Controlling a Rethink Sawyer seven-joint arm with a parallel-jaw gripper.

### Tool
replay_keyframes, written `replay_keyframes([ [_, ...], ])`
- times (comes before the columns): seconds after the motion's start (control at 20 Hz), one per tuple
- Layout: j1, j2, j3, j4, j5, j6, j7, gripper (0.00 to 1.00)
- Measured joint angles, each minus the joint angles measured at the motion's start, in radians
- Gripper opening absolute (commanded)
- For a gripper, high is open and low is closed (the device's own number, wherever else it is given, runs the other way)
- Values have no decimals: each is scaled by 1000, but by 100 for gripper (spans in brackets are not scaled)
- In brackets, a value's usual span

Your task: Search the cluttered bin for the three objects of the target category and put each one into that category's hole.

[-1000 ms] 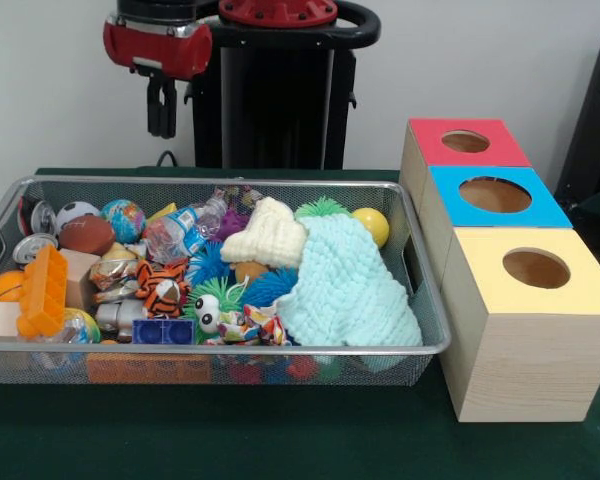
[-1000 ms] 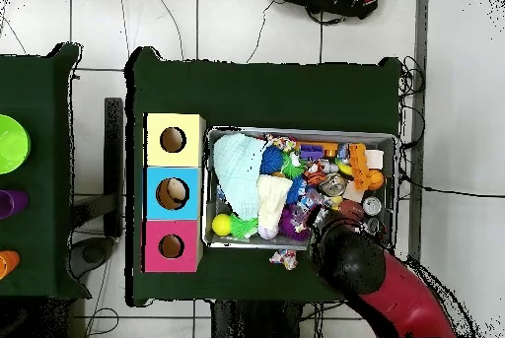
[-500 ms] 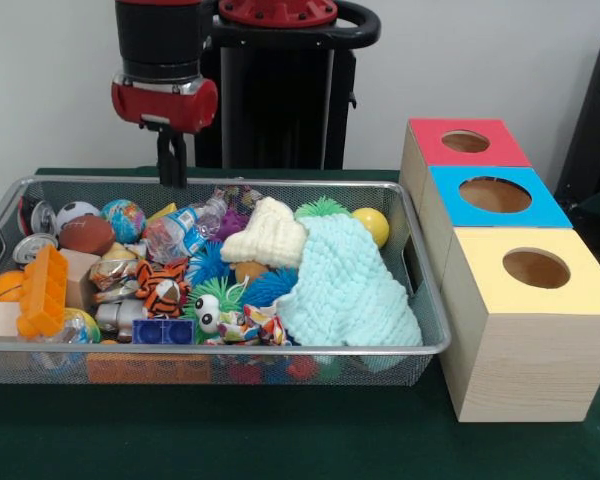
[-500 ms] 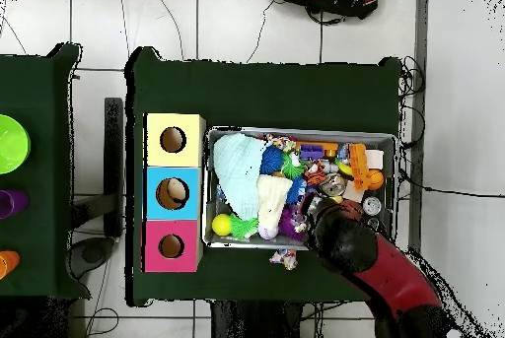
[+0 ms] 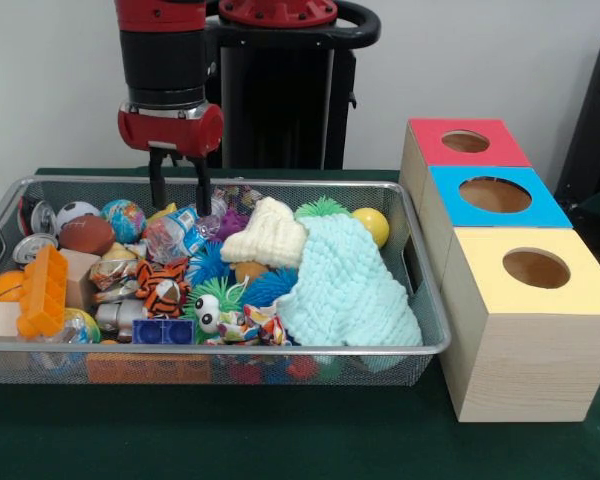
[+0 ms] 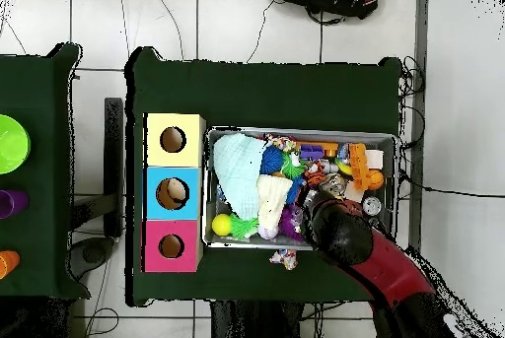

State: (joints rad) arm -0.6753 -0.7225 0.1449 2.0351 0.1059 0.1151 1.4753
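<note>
A wire mesh bin (image 5: 230, 348) holds a jumble of toys, balls, cans and cloths. My gripper (image 5: 179, 200) hangs open just inside the bin's back left part. Its two fingers stand on either side of the top of a crumpled clear plastic bottle (image 5: 183, 232) and do not grip it. To the right stand three wooden boxes with round holes: red-topped (image 5: 430, 148), blue-topped (image 5: 550, 208) and yellow-topped (image 5: 580, 285). In the overhead view the arm's head (image 6: 340, 236) covers the gripper and the bin's lower right part.
A light blue cloth (image 5: 345, 285) and a cream cloth (image 5: 268, 235) cover the bin's right half. A yellow ball (image 5: 372, 224), a globe ball (image 5: 124, 218), a brown football (image 5: 85, 234), an orange block (image 5: 43, 290) and a tiger toy (image 5: 162, 285) lie around. A small toy (image 6: 284, 258) lies outside the bin.
The arm has come down and shifted slightly right into the bin. Its fingers, together before, now stand spread over the plastic bottle.
</note>
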Motion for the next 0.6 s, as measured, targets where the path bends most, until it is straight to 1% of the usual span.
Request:
replay_keyframes([
  [0.2,-10,0,20,0,-1,0,0,100],
  [0.6,-9,0,22,0,-1,0,0,100],
])
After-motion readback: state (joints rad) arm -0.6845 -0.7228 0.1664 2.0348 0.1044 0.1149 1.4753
